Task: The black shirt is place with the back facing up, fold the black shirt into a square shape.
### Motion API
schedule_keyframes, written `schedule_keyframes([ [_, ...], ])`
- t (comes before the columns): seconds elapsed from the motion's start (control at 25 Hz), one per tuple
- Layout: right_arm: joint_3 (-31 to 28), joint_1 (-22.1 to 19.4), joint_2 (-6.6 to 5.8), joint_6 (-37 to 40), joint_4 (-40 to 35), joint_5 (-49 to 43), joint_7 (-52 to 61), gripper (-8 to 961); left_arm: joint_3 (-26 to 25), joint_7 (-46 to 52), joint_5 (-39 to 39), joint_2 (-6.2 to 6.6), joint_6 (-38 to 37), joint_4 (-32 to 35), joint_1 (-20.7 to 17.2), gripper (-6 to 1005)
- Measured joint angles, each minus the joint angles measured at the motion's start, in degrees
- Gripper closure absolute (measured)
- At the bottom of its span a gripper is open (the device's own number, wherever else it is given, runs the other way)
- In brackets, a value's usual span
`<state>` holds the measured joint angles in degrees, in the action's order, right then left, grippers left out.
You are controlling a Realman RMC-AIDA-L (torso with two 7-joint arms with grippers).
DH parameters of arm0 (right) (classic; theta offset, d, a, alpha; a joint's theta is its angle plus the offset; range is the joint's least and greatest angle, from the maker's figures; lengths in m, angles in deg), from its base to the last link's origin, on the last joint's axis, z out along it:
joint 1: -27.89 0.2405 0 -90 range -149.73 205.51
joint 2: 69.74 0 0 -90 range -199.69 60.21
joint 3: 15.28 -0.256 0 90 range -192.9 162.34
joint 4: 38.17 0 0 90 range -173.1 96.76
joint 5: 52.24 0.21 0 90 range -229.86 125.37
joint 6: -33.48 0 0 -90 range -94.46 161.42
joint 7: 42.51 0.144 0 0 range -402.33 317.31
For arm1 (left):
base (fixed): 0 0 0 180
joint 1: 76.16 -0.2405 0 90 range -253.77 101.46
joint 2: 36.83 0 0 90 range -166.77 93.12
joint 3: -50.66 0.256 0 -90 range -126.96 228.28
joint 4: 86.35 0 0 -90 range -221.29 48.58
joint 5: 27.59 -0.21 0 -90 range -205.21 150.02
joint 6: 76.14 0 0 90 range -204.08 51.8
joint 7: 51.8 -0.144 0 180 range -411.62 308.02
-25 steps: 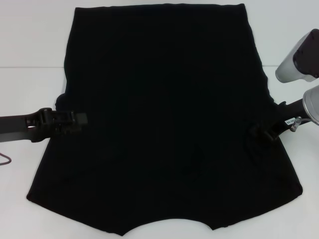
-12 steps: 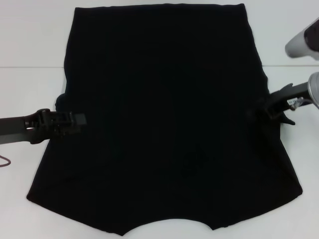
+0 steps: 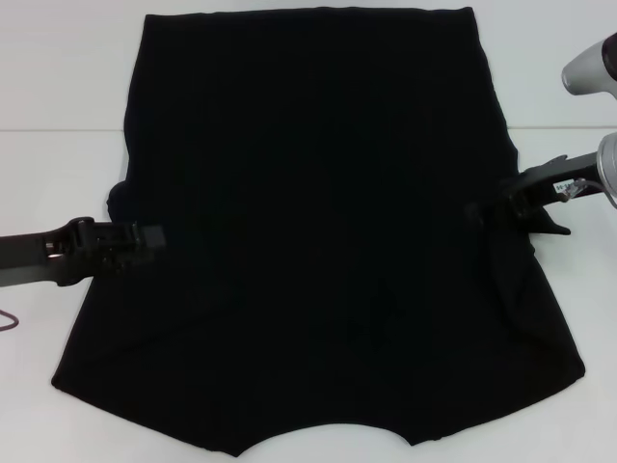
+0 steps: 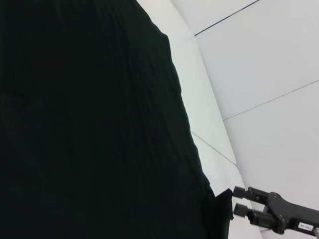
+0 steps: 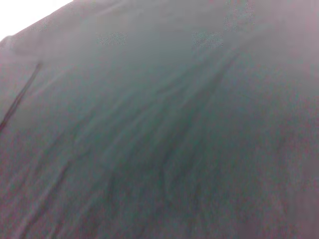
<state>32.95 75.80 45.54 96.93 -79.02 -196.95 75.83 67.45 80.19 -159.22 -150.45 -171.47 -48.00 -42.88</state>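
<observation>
The black shirt (image 3: 318, 193) lies spread flat on the white table (image 3: 58, 87), plain side up, and covers most of the head view. My left gripper (image 3: 152, 237) reaches in from the left and hovers above the shirt's left edge, about halfway along it. My right gripper (image 3: 474, 214) reaches in from the right and is opening at the shirt's right edge, where a raised crease runs down from it. The left wrist view shows the shirt (image 4: 89, 124) and the right gripper (image 4: 233, 201) at its edge. The right wrist view is filled with the shirt's cloth (image 5: 159, 124).
A small dark wire-like thing (image 3: 8, 318) lies at the table's left edge. The grey shell of my right arm (image 3: 588, 68) hangs over the right side. A seam (image 3: 58, 128) crosses the table.
My right gripper has risen from low on the shirt's right side and moved farther away along it, drawing a crease in the cloth. My left gripper has barely moved.
</observation>
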Motion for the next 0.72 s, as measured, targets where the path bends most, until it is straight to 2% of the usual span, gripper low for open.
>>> schedule_keyframes([
  [0.08, -0.13, -0.24, 0.16, -1.78, -0.01, 0.11, 1.17, 215, 0.00, 0.01, 0.06, -0.01, -0.08, -0.03, -0.05, 618],
  [0.24, 0.24, 0.23, 0.63, -4.92, 0.46, 1.72, 1.99, 217, 0.00, 0.02, 0.13, -0.06, -0.12, -0.05, -0.04, 618],
  [0.4, 0.75, 1.56, 1.87, -6.83, 0.81, 2.14, 2.30, 220, -0.01, 0.02, 0.36, -0.06, -0.12, -0.53, 0.23, 618],
  [0.48, 0.84, 1.80, 2.00, -6.24, 0.57, 1.89, 3.31, 224, -0.01, 0.02, 0.78, -0.05, -0.12, -0.67, 0.22, 618],
  [0.56, 0.81, 1.36, 1.60, -4.13, -0.83, 1.87, 6.03, 227, -0.01, 0.02, 1.23, -0.04, -0.12, -0.71, 0.02, 617],
  [0.72, 0.34, -1.48, -0.56, 2.57, -5.84, 1.84, 15.45, 231, -0.07, 0.07, 1.47, -0.02, -0.12, -0.74, -0.25, 617],
])
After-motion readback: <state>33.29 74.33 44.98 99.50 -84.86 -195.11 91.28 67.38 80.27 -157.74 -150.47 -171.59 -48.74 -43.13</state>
